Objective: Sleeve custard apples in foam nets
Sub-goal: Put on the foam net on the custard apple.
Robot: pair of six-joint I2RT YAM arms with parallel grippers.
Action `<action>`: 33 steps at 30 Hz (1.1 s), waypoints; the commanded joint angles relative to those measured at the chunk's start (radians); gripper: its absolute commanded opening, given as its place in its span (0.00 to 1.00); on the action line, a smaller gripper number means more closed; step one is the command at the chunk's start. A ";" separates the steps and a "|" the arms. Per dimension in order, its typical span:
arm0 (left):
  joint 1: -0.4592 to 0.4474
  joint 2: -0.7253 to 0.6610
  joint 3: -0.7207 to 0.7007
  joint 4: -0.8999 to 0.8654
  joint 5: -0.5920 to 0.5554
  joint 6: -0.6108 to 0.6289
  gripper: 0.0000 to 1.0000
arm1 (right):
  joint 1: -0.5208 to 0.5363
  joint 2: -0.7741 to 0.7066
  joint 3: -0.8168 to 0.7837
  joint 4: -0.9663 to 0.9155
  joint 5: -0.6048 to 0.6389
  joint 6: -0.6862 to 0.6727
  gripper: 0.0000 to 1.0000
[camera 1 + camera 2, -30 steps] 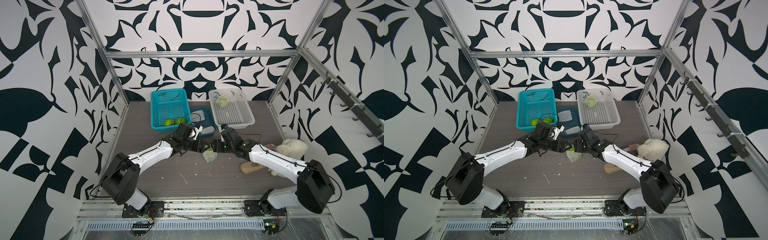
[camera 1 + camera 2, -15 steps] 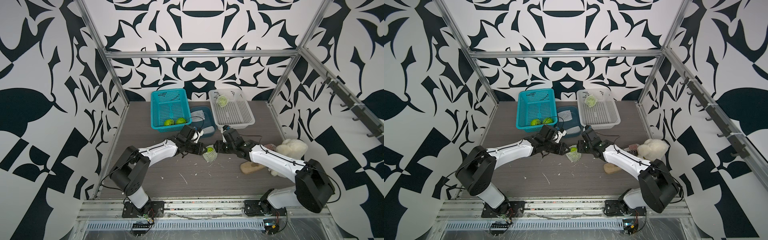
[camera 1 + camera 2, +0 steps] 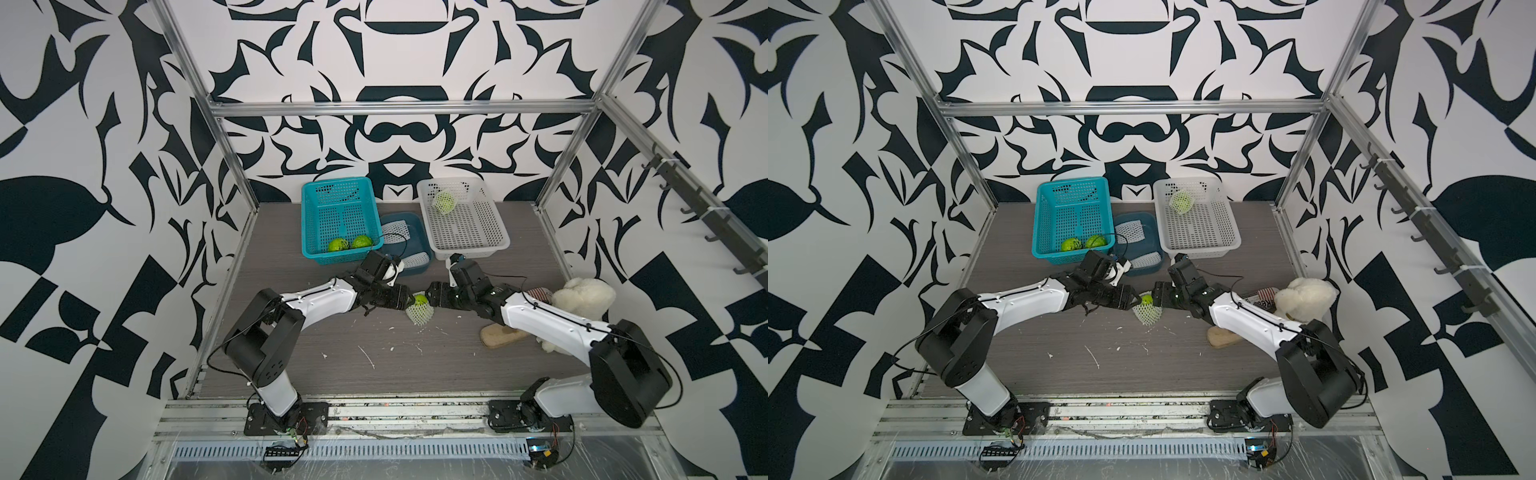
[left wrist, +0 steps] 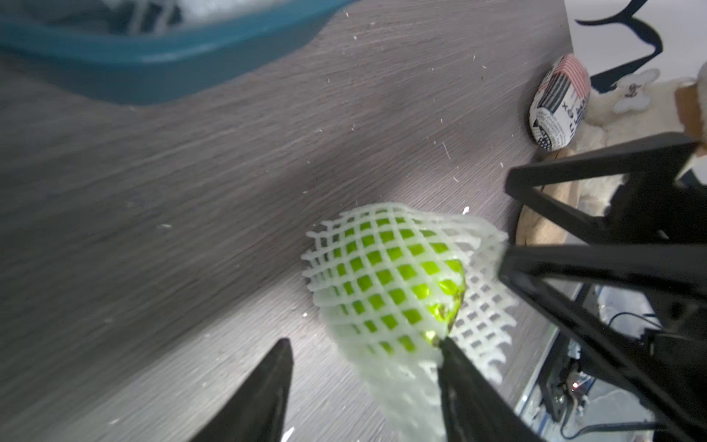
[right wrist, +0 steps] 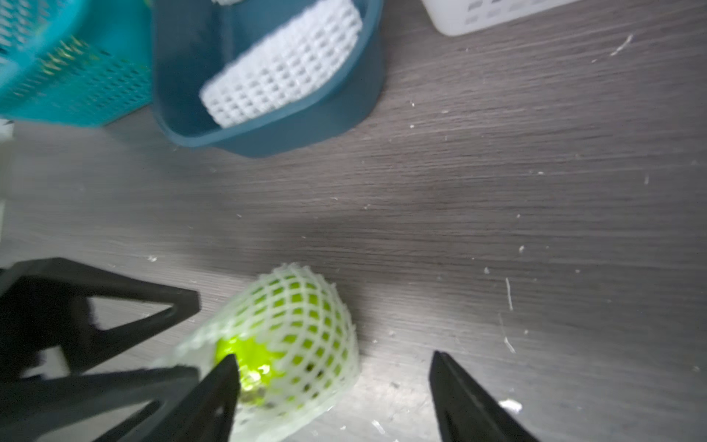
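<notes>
A custard apple (image 3: 420, 299) sits mid-table, mostly inside a foam net (image 3: 419, 314), with its green top showing in both top views (image 3: 1146, 299). My left gripper (image 3: 408, 302) and right gripper (image 3: 433, 300) flank it from either side, both open. In the left wrist view the left gripper (image 4: 363, 344) spans the net's mouth (image 4: 386, 283), one fingertip (image 4: 445, 346) touching it. In the right wrist view the right gripper (image 5: 333, 356) stands wide, one fingertip (image 5: 229, 363) at the bare end of the fruit (image 5: 245, 356). Two bare custard apples (image 3: 338, 244) lie in the teal basket (image 3: 316, 216). A sleeved one (image 3: 444, 202) is in the white basket (image 3: 494, 245). Spare foam nets (image 3: 395, 228) lie in the dark blue tray (image 3: 415, 220).
A cream plush toy (image 3: 582, 295), a striped pouch (image 3: 540, 293) and a tan flat object (image 3: 498, 334) lie under and beside the right arm. White foam scraps (image 3: 368, 357) are scattered on the grey table. The baskets stand along the back wall.
Both grippers have opened wider around the netted fruit, which stays in the same spot. The left arm's elbow has shifted slightly.
</notes>
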 commanded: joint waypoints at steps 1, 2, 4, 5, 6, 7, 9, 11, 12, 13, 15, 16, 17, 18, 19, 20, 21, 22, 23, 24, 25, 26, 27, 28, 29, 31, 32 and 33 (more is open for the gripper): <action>0.052 -0.091 0.007 -0.018 -0.030 -0.065 0.65 | 0.011 -0.054 0.032 -0.048 -0.008 -0.059 0.90; 0.067 -0.107 0.000 -0.013 -0.025 -0.080 0.65 | 0.020 -0.059 0.036 -0.058 0.001 -0.069 0.91; 0.103 -0.143 -0.020 0.002 -0.014 -0.109 0.66 | 0.055 -0.061 0.053 -0.085 0.024 -0.090 0.95; 0.116 -0.157 -0.028 0.007 -0.013 -0.115 0.66 | 0.073 -0.053 0.065 -0.104 0.040 -0.098 0.99; 0.128 -0.173 -0.037 0.013 -0.018 -0.119 0.66 | 0.090 -0.037 0.086 -0.128 0.055 -0.102 0.99; 0.139 -0.185 -0.047 0.017 -0.028 -0.121 0.67 | 0.107 -0.015 0.110 -0.153 0.059 -0.107 0.99; 0.156 -0.201 -0.062 0.024 -0.036 -0.123 0.67 | 0.137 0.029 0.150 -0.183 0.070 -0.117 0.99; 0.170 -0.208 -0.075 0.033 -0.035 -0.130 0.67 | 0.173 0.079 0.197 -0.221 0.107 -0.125 0.99; 0.175 -0.209 -0.081 0.041 -0.033 -0.136 0.67 | 0.190 0.108 0.227 -0.245 0.132 -0.128 0.99; 0.180 -0.212 -0.094 0.053 -0.029 -0.143 0.68 | 0.206 0.136 0.256 -0.266 0.153 -0.133 0.99; 0.184 -0.215 -0.109 0.070 -0.025 -0.150 0.68 | 0.231 0.183 0.298 -0.292 0.188 -0.134 0.99; 0.185 -0.215 -0.114 0.072 -0.022 -0.150 0.68 | 0.238 0.205 0.317 -0.303 0.199 -0.134 0.99; 0.187 -0.214 -0.116 0.071 -0.021 -0.150 0.68 | 0.241 0.222 0.332 -0.316 0.213 -0.131 0.99; 0.190 -0.214 -0.120 0.072 -0.017 -0.150 0.68 | 0.241 0.239 0.342 -0.327 0.227 -0.126 0.99; 0.193 -0.215 -0.125 0.073 -0.015 -0.150 0.68 | 0.241 0.249 0.348 -0.325 0.231 -0.124 0.99; 0.195 -0.216 -0.128 0.076 -0.010 -0.152 0.68 | 0.240 0.256 0.351 -0.324 0.236 -0.119 0.99; 0.197 -0.218 -0.130 0.079 -0.004 -0.152 0.68 | 0.243 0.263 0.354 -0.326 0.242 -0.113 0.99; 0.198 -0.216 -0.130 0.080 0.005 -0.152 0.68 | 0.242 0.269 0.358 -0.327 0.242 -0.113 0.99; 0.199 -0.217 -0.130 0.080 0.010 -0.150 0.68 | 0.244 0.274 0.360 -0.330 0.242 -0.113 0.99; 0.199 -0.214 -0.129 0.080 0.014 -0.151 0.68 | 0.247 0.279 0.365 -0.336 0.269 -0.110 0.99; 0.200 -0.214 -0.128 0.082 0.017 -0.152 0.68 | 0.251 0.285 0.371 -0.348 0.293 -0.110 0.99; 0.200 -0.214 -0.129 0.083 0.019 -0.152 0.68 | 0.255 0.287 0.377 -0.360 0.309 -0.110 0.99; 0.200 -0.213 -0.129 0.086 0.021 -0.152 0.68 | 0.261 0.282 0.385 -0.372 0.329 -0.111 0.99; 0.199 -0.212 -0.127 0.087 0.020 -0.152 0.68 | 0.267 0.270 0.384 -0.373 0.342 -0.113 0.99; 0.199 -0.211 -0.127 0.087 0.021 -0.152 0.68 | 0.269 0.258 0.379 -0.368 0.339 -0.113 0.99; 0.202 -0.206 -0.126 0.090 0.024 -0.153 0.68 | 0.268 0.229 0.377 -0.365 0.324 -0.111 0.99; 0.202 -0.203 -0.125 0.092 0.024 -0.153 0.68 | 0.267 0.218 0.375 -0.367 0.318 -0.109 0.99; 0.201 -0.199 -0.123 0.092 0.026 -0.153 0.68 | 0.267 0.206 0.371 -0.372 0.319 -0.107 0.99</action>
